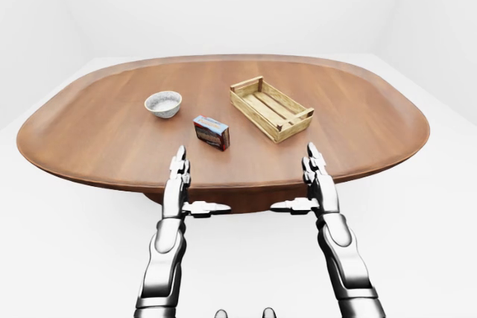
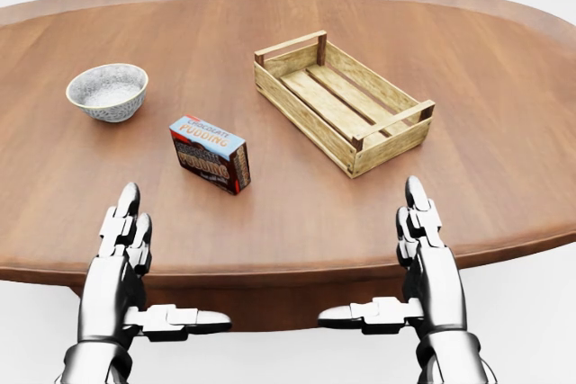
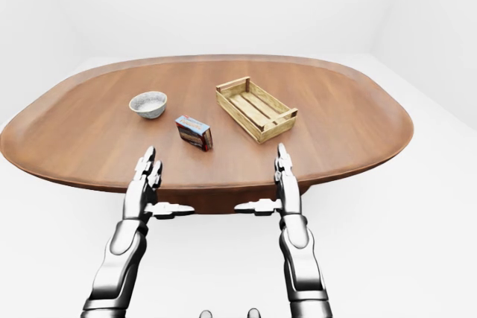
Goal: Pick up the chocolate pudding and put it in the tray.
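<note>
- Two hands out over the near edge of the table, neither holding anything: left hand and right hand both flat, fingers straight and pointing up the head view, thumbs stuck out sideways toward each other.
- Nothing grasped yet; step in hand judged as the very start, the reach toward the pudding not begun.
- Pudding: a small box standing on its long narrow side on the table, large label facing the near edge, turned at an angle, a little above and right of the left hand in the head view, apart from it.
- Tray: a slatted wooden crate, empty, to the right of the pudding and slightly higher in the head view, near but not touching.
- Bowl: up and left of the pudding, clear of it, no part of the task.
- Left hand closer to the pudding, so probably the one to use; right hand nearer the tray.
- Next move calls for carrying a hand forward over the box, lining the fingers up with its angled sides, then closing thumb against fingers across the narrow width.
- After that: lift clear of the table, cross to the right over the tray's near wall, lower inside, release.
- Care needed not to nudge the box along the wood while closing.
</note>
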`<state>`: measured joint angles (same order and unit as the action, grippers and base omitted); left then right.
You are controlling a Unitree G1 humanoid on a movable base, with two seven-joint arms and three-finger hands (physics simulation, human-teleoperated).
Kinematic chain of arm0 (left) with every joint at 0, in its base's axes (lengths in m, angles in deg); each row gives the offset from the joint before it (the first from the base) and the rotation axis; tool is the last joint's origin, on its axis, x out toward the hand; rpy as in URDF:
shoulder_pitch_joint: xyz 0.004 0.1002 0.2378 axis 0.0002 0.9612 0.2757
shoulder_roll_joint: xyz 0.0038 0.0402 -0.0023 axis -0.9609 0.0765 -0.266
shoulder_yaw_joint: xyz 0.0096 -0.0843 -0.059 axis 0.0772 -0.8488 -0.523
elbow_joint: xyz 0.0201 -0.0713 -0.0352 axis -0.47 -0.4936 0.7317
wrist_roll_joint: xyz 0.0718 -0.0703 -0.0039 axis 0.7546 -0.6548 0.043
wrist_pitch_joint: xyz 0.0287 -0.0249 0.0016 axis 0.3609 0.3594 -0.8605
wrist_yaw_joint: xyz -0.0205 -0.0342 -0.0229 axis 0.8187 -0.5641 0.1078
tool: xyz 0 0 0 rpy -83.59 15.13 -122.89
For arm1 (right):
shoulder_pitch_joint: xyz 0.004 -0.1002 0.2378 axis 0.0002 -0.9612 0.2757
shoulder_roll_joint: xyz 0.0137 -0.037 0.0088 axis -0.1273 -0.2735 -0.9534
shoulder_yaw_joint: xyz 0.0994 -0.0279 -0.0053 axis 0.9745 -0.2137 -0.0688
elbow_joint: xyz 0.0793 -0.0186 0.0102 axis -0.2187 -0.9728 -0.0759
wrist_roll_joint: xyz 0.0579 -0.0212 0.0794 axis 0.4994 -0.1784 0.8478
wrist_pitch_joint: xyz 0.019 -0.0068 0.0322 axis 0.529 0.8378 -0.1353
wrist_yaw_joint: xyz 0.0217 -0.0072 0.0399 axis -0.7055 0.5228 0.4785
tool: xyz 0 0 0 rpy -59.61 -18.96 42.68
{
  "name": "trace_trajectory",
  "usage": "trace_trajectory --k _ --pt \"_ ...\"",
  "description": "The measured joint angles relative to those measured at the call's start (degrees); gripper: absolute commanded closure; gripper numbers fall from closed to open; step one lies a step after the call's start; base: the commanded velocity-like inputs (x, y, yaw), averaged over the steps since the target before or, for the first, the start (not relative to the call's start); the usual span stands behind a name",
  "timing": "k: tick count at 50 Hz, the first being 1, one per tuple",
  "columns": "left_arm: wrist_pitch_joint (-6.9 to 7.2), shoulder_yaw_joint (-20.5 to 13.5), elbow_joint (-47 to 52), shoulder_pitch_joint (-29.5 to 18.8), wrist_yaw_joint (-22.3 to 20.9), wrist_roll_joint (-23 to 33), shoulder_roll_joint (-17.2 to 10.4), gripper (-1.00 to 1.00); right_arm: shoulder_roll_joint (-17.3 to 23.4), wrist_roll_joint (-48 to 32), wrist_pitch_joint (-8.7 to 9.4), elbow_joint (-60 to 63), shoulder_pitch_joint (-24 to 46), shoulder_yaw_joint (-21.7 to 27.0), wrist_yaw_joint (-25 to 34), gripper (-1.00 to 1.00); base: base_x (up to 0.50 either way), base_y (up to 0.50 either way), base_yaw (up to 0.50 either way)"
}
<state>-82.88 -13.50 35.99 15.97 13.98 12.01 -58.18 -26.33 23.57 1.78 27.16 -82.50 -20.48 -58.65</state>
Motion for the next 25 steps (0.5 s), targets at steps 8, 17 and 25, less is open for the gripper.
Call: trace_trajectory --k 8,17,25 --pt "-0.26 -0.70 -0.15 -0.02 -0.77 -0.30 -0.37 -1.00 0.42 0.52 -0.71 -0.81 0.16 0.88 0.62 -1.00 0.00 0.00 0.00" --pt "-0.52 -1.05 0.01 0.11 -1.23 -0.43 -0.56 -1.00 0.54 0.39 -1.60 -0.67 -0.12 1.22 0.46 -1.00 0.00 0.00 0.00" --pt "-0.62 -1.21 0.03 0.14 -1.42 -0.44 -0.64 -1.00 0.22 -0.02 -4.49 2.84 -1.34 1.63 -1.42 -1.00 0.00 0.00 0.00"
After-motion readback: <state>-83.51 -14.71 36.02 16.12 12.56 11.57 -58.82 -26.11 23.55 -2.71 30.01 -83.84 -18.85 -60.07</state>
